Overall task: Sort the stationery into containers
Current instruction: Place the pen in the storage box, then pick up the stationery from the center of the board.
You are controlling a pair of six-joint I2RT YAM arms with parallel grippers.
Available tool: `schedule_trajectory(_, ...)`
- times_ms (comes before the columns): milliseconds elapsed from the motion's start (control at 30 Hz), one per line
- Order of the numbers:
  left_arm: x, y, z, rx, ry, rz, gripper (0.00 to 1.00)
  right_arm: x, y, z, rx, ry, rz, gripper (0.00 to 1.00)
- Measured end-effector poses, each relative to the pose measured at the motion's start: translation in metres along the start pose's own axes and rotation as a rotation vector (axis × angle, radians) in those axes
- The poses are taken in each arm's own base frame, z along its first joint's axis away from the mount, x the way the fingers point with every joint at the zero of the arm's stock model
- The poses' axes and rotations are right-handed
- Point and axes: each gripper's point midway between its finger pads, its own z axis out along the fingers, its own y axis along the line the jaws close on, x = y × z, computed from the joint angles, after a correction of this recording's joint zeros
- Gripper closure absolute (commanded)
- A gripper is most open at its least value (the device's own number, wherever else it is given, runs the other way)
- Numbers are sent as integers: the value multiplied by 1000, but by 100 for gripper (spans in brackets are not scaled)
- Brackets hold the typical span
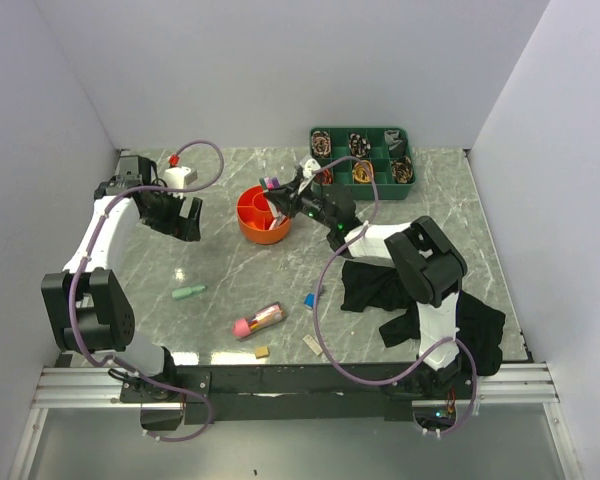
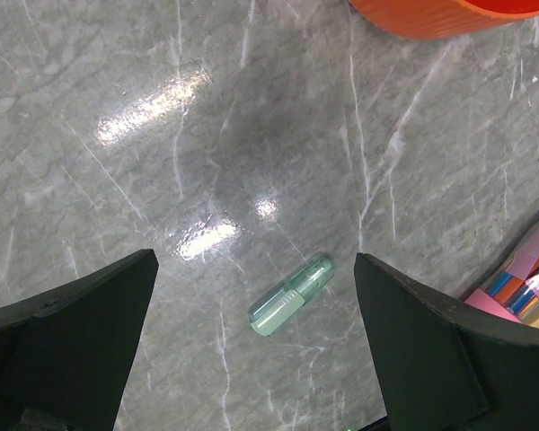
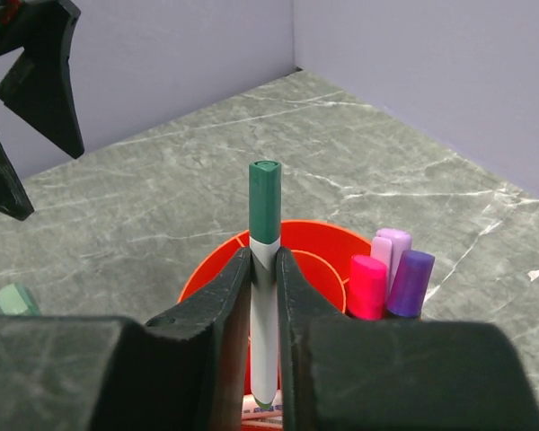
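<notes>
Green-capped white pen [image 3: 264,208] upright in the right gripper [image 3: 263,262], directly over the round orange plastic organiser [image 3: 316,239].

At the centre of the right wrist view the two black fingers press the pen's white barrel from either side. Its long axis is vertical, with the green cap above the fingertips and the lower tip pointing down into the organiser, left of the pink marker [image 3: 368,287] and the purple marker [image 3: 410,282] already standing there. The coming move looks like a straight drop. The left gripper [image 2: 255,269] is spread wide and holds nothing, above a pale green translucent marker [image 2: 292,294] that lies slantwise on the grey marble table [image 2: 117,180].
</notes>
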Motion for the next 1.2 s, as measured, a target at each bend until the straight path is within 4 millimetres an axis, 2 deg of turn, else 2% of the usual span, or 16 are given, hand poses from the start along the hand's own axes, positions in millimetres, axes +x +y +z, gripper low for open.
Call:
schedule_trajectory(233,-1,0,-2,-2,-6,12,1,7,1,-1,18,20,1,73)
schedule_trajectory(367,-2,1,-3,-6,-14,29,1,20,2,-9,31,52,6,56)
schedule_trajectory(567,-1,1,-3,-7,-17,52,1,26,4,-14,46,93,2,53)
schedule_trajectory(633,0,1,-2,-3,-16,60,1,19,6,-16,45,94,-2,52)
schedule_trajectory(733,1,0,-3,7,-12,105,0,-3,12,-22,45,94,-22,52)
schedule_trajectory(933,31,-11,-13,81,95,258,11,-85,32,-46,35,60,-130,50)
schedule_trajectory(1000,46,-15,-11,107,143,317,18,-101,37,-56,37,78,-155,50)
schedule_trajectory(1100,73,-29,-6,149,219,384,25,-107,38,-65,48,143,-165,49)
schedule_trajectory(1200,103,-44,2,189,293,446,29,-94,33,-76,89,240,-150,49)
